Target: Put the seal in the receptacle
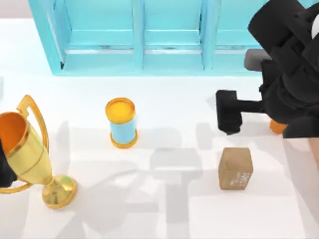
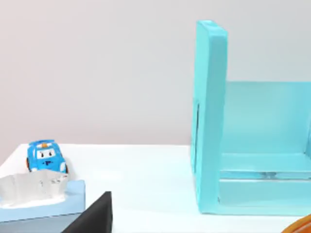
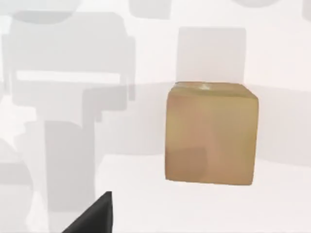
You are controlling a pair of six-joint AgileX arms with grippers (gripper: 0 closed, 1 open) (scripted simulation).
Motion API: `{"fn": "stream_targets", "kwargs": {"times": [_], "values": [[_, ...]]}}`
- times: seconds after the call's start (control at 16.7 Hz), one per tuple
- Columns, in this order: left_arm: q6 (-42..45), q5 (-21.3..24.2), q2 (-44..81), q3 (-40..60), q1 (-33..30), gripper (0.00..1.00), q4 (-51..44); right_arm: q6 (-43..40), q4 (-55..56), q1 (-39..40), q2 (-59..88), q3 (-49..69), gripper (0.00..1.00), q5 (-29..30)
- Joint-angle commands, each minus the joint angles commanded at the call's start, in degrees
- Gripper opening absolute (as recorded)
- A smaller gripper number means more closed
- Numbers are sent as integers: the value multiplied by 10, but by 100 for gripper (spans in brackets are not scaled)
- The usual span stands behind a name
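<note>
The desk (image 1: pixel 164 214) is a plain white surface, crossed by soft grey shadows of the arms, and it runs back to a pale grey-pink wall (image 2: pixel 97 68) seen from the left wrist. The seal (image 1: pixel 235 168), a tan-brown stone-like block with faint white markings on its front face, stands free on the desk; it serves as landmark here. The right pincer (image 1: pixel 228 115) hovers just behind the seal, apart from it, holding nothing; how far it is open I cannot tell. From the right wrist the seal (image 3: pixel 210 133) lies below, its top face glossy at the far edge. Well to the left of the seal stands a blue can with orange ends (image 1: pixel 121 123), upright, and farther left a gold trophy cup (image 1: pixel 31 154). Behind the seal, along the back of the desk, stands a turquoise shelf unit (image 1: pixel 144 40). The left wrist view shows a blue toy car (image 2: pixel 46 156) behind a tissue box (image 2: pixel 41 199).
</note>
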Motion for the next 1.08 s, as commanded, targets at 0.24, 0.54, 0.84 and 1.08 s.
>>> {"fn": "stream_targets", "kwargs": {"times": [0.24,0.54,0.84,1.08], "values": [[0,0,0,0,0,100,0,19,-82,12,121,94,100,-2],[0,0,0,0,0,100,0,22,-102,14,148,114,100,-3],[0,0,0,0,0,100,0,20,-79,13,155,95,100,-3],[0,0,0,0,0,100,0,23,21,15,182,28,100,-2]]}}
